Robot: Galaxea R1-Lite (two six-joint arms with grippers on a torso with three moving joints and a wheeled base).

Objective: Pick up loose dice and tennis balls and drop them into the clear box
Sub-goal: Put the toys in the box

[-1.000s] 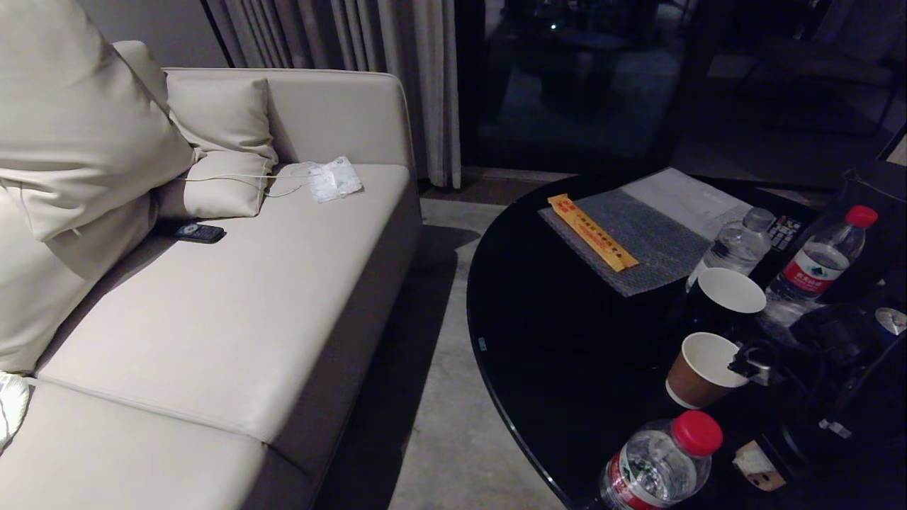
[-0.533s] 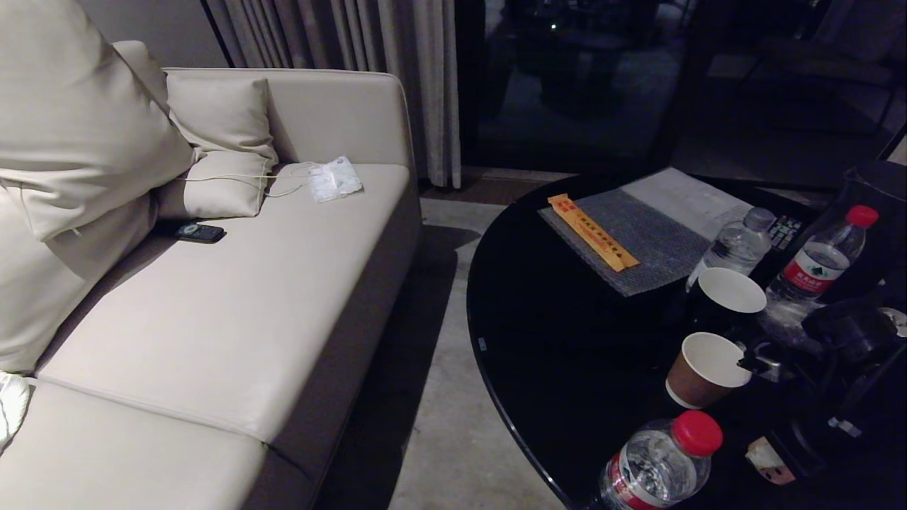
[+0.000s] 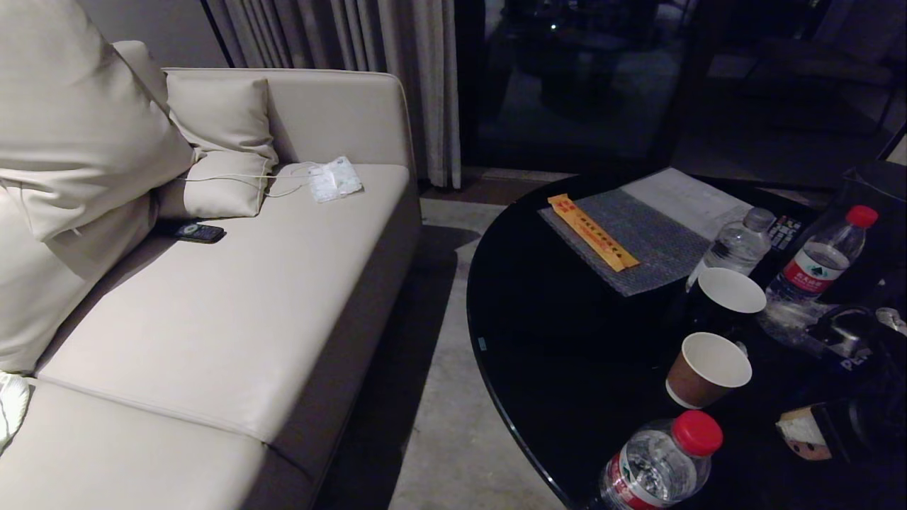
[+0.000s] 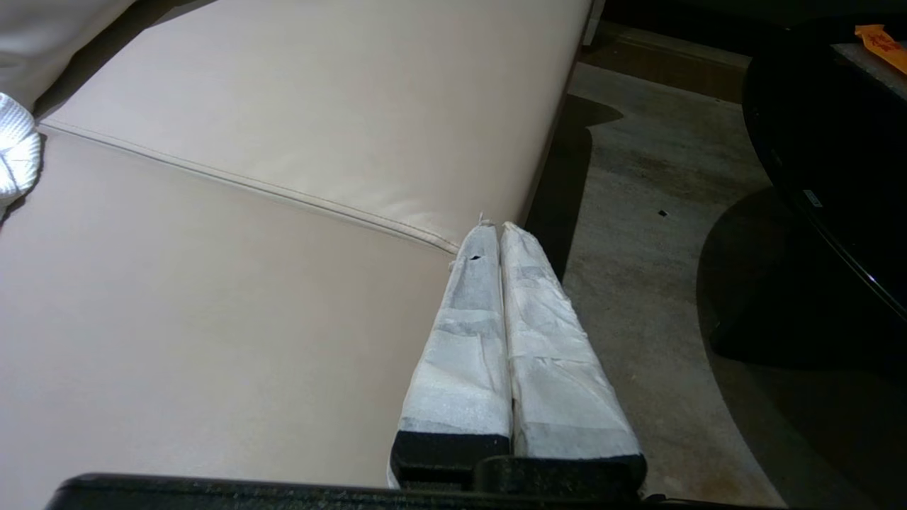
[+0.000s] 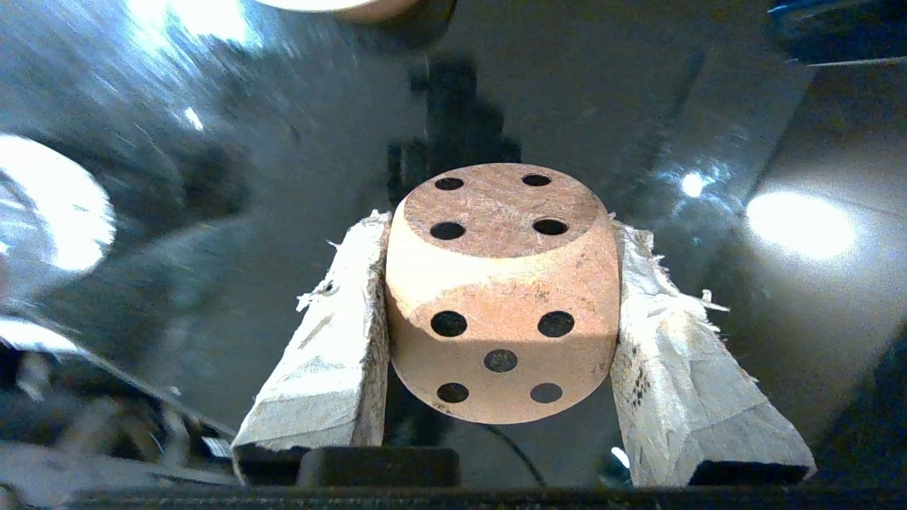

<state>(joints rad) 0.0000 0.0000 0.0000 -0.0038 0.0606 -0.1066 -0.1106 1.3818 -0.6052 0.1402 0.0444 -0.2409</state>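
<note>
1. The right gripper [image 5: 499,234] clamps the beige die [image 5: 502,294] between its two padded fingers [image 5: 333,354], above the glossy black table [image 3: 553,333].
2. The left gripper [image 4: 494,230] hangs clenched and empty over the front edge of the sofa [image 4: 283,142].
3. Beyond, a brown paper cup [image 3: 706,370] and a red-capped water bottle [image 3: 659,464] stand on the table.

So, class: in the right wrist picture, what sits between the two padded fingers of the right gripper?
The beige die, clamped between the right gripper's fingers above the black table; the right wrist view shows it.
</note>
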